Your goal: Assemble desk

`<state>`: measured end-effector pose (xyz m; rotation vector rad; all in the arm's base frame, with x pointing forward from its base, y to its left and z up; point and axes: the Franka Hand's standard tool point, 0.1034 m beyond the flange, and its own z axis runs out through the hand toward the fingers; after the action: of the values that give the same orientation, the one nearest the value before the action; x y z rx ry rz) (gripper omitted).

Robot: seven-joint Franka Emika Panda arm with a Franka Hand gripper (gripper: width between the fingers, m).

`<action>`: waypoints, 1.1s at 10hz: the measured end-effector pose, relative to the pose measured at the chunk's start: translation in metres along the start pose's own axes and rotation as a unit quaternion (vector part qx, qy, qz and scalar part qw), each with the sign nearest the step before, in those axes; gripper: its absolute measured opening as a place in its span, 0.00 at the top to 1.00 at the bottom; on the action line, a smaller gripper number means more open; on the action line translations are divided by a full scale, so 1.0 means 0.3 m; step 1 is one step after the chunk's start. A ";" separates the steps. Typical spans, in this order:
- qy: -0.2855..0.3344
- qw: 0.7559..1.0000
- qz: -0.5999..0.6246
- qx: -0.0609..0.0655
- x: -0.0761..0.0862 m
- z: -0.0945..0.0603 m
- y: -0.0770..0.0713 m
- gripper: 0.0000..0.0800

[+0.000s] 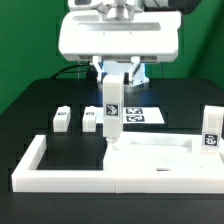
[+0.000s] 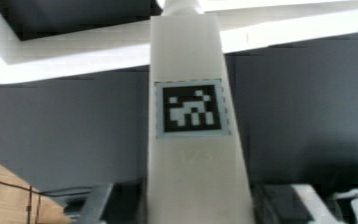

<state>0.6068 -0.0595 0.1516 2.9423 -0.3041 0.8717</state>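
white leg (image 1: 112, 110) held upright in gripper (image 1: 113, 76), lower end toward tabletop (image 1: 150, 157).

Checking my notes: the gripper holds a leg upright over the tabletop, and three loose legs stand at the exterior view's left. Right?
Only two loose legs stand there, the exterior view shows. The gripper does hold a leg upright over the tabletop.
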 end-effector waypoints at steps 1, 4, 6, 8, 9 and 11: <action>-0.002 1.000 -0.002 0.000 -0.007 0.007 -0.004 0.64; -0.007 1.000 -0.003 -0.001 -0.018 0.030 -0.006 0.64; -0.007 1.000 -0.004 -0.003 -0.022 0.036 -0.005 0.64; -0.011 1.000 -0.007 -0.006 -0.048 0.063 -0.005 0.64; -0.011 1.000 -0.008 -0.007 -0.051 0.069 -0.002 0.64; 0.002 1.000 -0.009 -0.013 -0.049 0.072 0.006 0.64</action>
<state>0.6059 -0.0612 0.1255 2.9147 -0.2867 0.8652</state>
